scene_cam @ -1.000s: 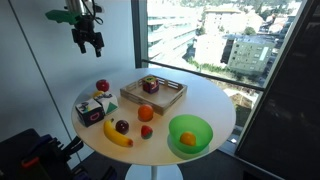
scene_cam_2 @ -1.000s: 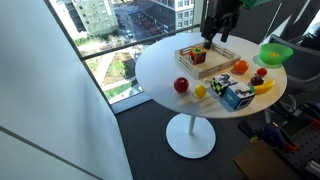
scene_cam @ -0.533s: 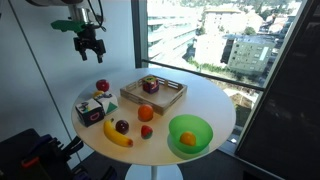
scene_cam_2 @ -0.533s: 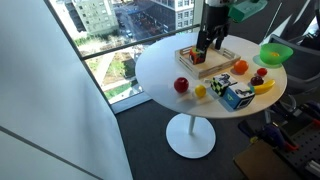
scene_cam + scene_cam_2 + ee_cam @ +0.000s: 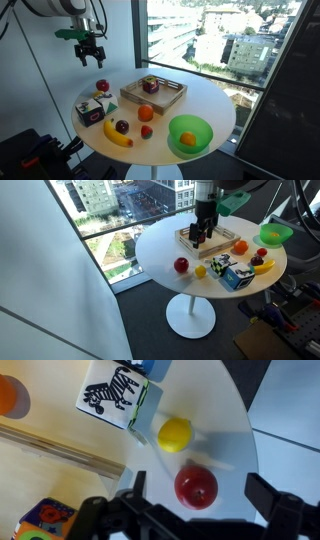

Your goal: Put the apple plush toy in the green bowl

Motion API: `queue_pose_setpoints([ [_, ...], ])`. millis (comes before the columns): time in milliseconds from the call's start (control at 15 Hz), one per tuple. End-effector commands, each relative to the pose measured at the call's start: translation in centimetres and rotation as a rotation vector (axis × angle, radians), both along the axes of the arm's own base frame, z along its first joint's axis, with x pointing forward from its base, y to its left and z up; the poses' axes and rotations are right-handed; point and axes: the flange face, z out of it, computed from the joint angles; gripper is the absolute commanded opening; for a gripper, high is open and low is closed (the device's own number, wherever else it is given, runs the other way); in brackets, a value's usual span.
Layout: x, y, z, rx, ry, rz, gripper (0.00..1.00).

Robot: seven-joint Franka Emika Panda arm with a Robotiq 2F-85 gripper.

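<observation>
The apple plush toy is small, round and red, and lies near the table's edge; it also shows in the other exterior view [image 5: 181,265]. In the wrist view the apple [image 5: 196,486] lies between my two fingers, well below them. My gripper [image 5: 90,50] is open and empty, hanging in the air above the apple; it shows in both exterior views [image 5: 203,230] and in the wrist view [image 5: 200,495]. The lime-green bowl [image 5: 196,124] stands at the opposite side of the table [image 5: 277,233] and holds an orange fruit [image 5: 188,140].
On the round white table [image 5: 215,100] are a wooden tray [image 5: 165,98] with a toy cube, a yellow lemon [image 5: 175,433] next to the apple, two patterned cube boxes [image 5: 115,393], a banana [image 5: 118,135], a dark plum [image 5: 122,127] and two red-orange fruits [image 5: 146,113]. Windows are on one side of the table.
My gripper has come down and moved a little toward the apple at the table's edge. Nothing on the table has moved.
</observation>
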Motion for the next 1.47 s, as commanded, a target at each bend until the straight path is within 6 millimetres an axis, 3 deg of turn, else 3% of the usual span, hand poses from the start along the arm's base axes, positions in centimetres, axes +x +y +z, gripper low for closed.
queue_pose_setpoints([
  [0, 1.2, 0.6, -1.2, -0.003, -0.013, 0.011, 1.00],
  [667, 3.5, 1.3, -4.4, 0.028, -0.038, 0.005, 1.00],
  [1400, 5.3, 3.6, -7.5, 0.009, -0.017, 0.045, 1.00],
])
